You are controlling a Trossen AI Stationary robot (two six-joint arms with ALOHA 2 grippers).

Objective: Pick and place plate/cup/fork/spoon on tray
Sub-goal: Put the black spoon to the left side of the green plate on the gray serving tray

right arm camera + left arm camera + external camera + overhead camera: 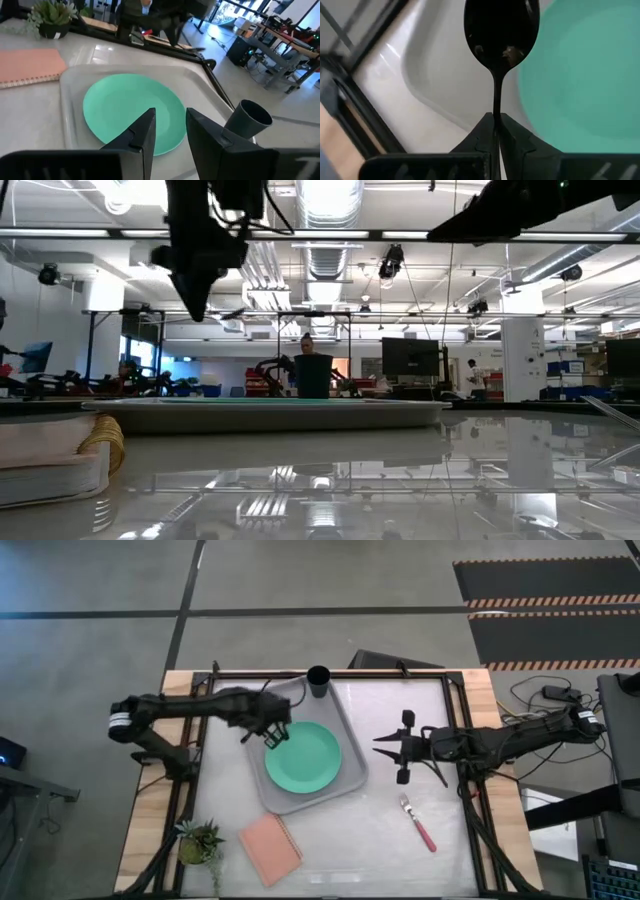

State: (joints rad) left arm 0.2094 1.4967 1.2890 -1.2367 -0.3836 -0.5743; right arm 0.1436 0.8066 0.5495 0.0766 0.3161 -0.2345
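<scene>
My left gripper [276, 732] is shut on the metal spoon [501, 30] above the light-grey tray [300, 795], over the left edge of the mint-green plate [303, 757]. The plate lies flat in the tray. The black cup [318, 681] stands upright at the tray's far end. The pink-handled fork [420, 824] lies flat on the table to the right of the tray. My right gripper [382, 745] is open and empty above the table between tray and fork, pointing toward the plate [132, 110]. My left gripper pinches the spoon's thin handle [496, 116] between its two fingers. The spoon runs on along the fingers, with its oval bowl [501, 30] at the far end. It is clear of the tray, over the tray's floor [445, 75] beside the plate's rim.
A salmon-pink square pad [270, 848] and a small potted plant [199, 840] sit at the table's near left. Bare table top lies between the tray and the fork. Cables and black frame bars run along the table's left, right and far edges.
</scene>
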